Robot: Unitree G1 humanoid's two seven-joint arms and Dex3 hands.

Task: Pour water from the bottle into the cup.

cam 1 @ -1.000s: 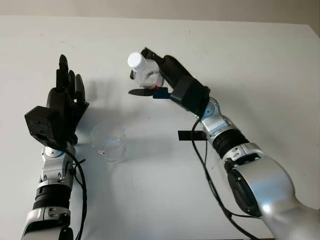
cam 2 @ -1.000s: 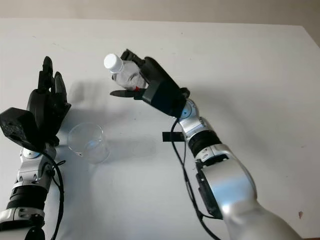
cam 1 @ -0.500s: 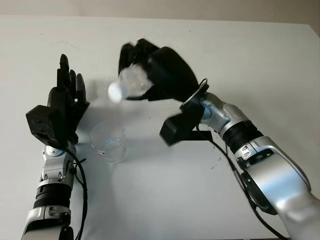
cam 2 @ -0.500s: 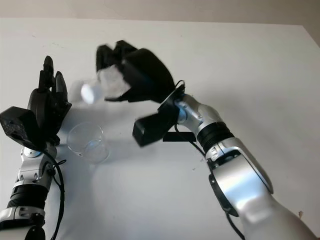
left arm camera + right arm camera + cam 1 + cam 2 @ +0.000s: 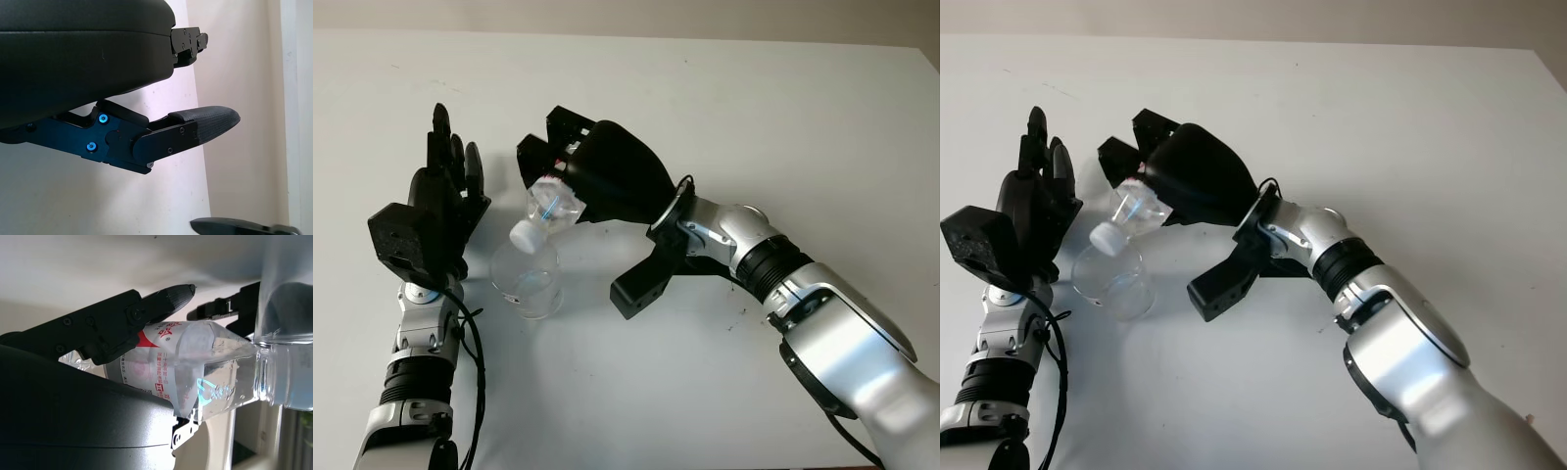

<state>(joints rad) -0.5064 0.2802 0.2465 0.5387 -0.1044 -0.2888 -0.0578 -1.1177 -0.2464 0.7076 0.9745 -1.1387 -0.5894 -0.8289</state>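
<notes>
Since 0.5 s ago, right hand (image 5: pixel 607 176), fingers clamping the water bottle (image 5: pixel 546 211), tipped its white cap (image 5: pixel 523 236) down over the clear cup (image 5: pixel 527 281). Left hand (image 5: pixel 435 211) open at cup's 9 o'clock. Risk: cap on blocks flow; unsteadied cup may tip.

The black right hand (image 5: pixel 112 382) gripped a clear plastic bottle (image 5: pixel 195 369) with a red-and-white label, its neck meeting a transparent cup (image 5: pixel 288 293).

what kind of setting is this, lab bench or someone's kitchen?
Probably a lab or test bench: a bare white table, with a clear cup, a bottle gripped in the right robot hand, and the left robot hand open beside the cup.
</notes>
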